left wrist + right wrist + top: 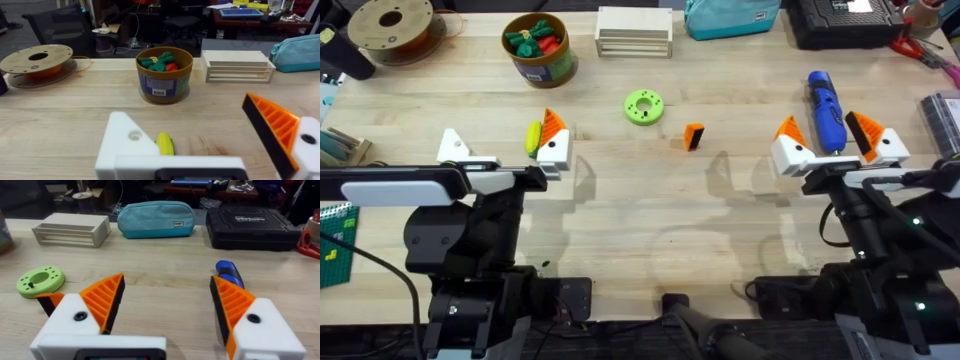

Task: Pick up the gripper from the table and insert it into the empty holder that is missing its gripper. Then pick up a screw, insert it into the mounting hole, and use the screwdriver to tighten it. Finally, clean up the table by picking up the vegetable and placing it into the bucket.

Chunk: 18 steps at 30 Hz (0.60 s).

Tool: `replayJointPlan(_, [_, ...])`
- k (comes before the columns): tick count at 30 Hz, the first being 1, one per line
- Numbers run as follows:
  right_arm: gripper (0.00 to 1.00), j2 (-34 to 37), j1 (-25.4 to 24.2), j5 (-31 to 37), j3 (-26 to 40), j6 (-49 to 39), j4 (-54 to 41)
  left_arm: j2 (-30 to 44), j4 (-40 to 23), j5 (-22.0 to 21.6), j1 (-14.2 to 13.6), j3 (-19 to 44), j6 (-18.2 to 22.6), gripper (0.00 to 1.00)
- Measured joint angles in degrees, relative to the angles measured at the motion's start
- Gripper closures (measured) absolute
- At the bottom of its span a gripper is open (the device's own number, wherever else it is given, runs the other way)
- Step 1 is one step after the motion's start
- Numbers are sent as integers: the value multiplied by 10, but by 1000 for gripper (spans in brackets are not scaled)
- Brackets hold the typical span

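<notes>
The left gripper (503, 148) jaws stand apart around the vegetable (532, 138). The right gripper (837, 140) jaws stand apart around the screwdriver (825, 109). A small orange piece (693, 136) lies between them on the counter (640, 215).

Right hand (167, 312): two white blocks, each fitted with an orange ribbed finger (102, 300), are held apart with bare wooden worktop (165, 270) between them. Screwdriver (229, 274): blue, laid on the worktop just beyond one finger, partly hidden by it. Green ring-shaped disc (40, 279): seen beyond the other finger, with a small dark item on top. Farther beyond the hand are ranged a slatted wooden rack (71, 229), a teal zipped pouch (155, 219) and a black case (252, 226).
</notes>
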Motion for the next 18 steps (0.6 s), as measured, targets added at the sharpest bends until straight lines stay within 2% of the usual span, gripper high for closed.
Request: replayJointPlan(18, [10,0,0,0,2,0,-8,0,-22,0,0,0,4,15])
